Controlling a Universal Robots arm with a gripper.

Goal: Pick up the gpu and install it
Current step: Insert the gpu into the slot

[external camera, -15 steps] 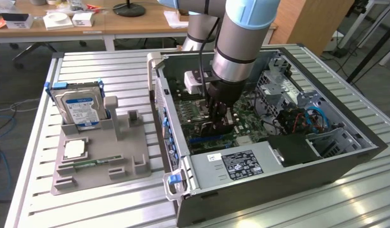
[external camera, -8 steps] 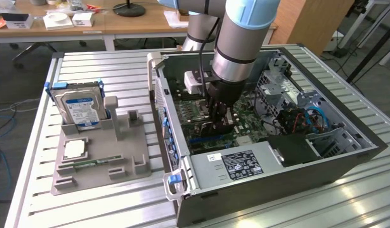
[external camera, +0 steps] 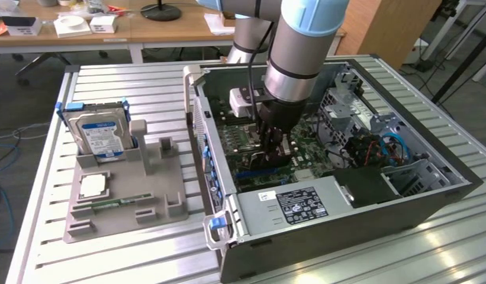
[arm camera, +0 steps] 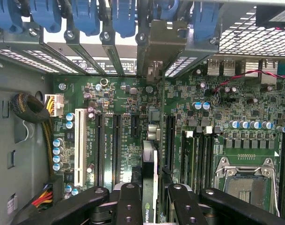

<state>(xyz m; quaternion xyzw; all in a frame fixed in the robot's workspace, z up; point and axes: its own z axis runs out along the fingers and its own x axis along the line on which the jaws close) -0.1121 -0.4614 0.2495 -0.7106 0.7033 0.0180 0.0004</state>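
Wrist view, nearest first: gripper (arm camera: 151,192) is closed on the gpu (arm camera: 149,161). The black fingers (arm camera: 129,201) press on both faces of the thin card, which is seen edge-on, with a green logo on the part between them.

- Card stands on edge over the green motherboard (arm camera: 119,101), in line with the long black expansion slots (arm camera: 101,150). One of these slots lies just beside it on either side. Cannot tell whether its edge connector is seated.
- Same board: white slot (arm camera: 79,145) beyond the black ones, open CPU socket (arm camera: 243,185) on the other side of the card.
- Farther off, at the case's rear wall: row of blue clips (arm camera: 86,18) above the metal slot covers.

Exterior view, nearest first:
- Open case (external camera: 337,236) lies on the slatted table (external camera: 432,248). Power supply (external camera: 302,204) with a white-and-black label sits at its near end.
- On the exterior view's left, apart from the case: grey tray (external camera: 167,183) holding an upright hard drive (external camera: 100,133) and a flat memory stick (external camera: 108,204).
- Arm (external camera: 302,53) reaches straight down into the middle of the case.
- Behind: wooden desks (external camera: 171,29) with small white boxes
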